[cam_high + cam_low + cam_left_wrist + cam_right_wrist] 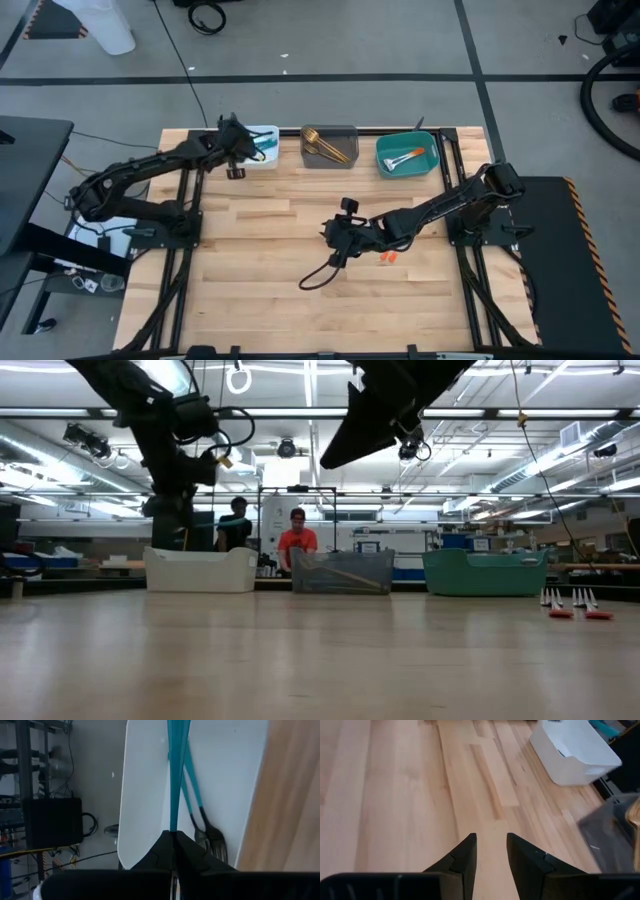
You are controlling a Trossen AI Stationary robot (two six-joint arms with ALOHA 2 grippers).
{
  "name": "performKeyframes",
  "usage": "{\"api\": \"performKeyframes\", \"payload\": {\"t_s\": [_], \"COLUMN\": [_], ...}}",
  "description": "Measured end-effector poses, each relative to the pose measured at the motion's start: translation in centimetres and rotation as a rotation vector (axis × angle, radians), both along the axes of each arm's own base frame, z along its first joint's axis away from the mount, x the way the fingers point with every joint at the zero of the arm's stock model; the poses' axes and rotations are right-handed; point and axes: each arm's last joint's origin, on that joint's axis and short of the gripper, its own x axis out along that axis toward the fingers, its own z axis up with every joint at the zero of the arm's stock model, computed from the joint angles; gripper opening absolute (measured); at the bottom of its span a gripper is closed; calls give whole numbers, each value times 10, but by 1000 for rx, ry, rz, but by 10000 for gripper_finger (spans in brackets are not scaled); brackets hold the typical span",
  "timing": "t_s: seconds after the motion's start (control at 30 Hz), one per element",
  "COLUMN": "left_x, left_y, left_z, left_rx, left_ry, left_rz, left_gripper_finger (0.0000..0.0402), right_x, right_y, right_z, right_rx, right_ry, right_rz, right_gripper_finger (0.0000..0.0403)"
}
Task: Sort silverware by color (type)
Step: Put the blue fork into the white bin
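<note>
Blue-handled fork (176,770) clamped in left end effector (174,836) above white bin (145,795), right end effector (491,851) apart over bench (395,795).

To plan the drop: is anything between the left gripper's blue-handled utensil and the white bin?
Nothing visible: the left gripper holds the blue-handled utensil right over the white bin, where two other forks lie.
</note>
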Motion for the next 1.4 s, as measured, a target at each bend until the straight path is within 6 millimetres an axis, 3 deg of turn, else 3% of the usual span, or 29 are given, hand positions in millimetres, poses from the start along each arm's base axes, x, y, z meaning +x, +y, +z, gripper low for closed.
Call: {"api": "performKeyframes", "payload": {"t_s": [0.33, 0.7, 1.07, 1.4], "left_x": [-3, 1, -17, -10], "left_y": [6, 10, 28, 48], "left_z": [1, 4, 2, -22], "left_rx": [-1, -56, -165, -215], "left_ry": [-29, -211, -396, -395], "left_rz": [13, 47, 224, 255], "left_gripper_finger": [13, 13, 13, 13], "right_x": [-4, -3, -3, -4], "right_y": [3, 3, 3, 8], "right_z": [-20, -20, -20, -19], "right_rx": [-8, -11, -10, 12], "right_ry": [-17, -22, -22, -27], "right_rz": [-2, 2, 3, 31], "right_gripper_finger": [117, 117, 117, 117]}}
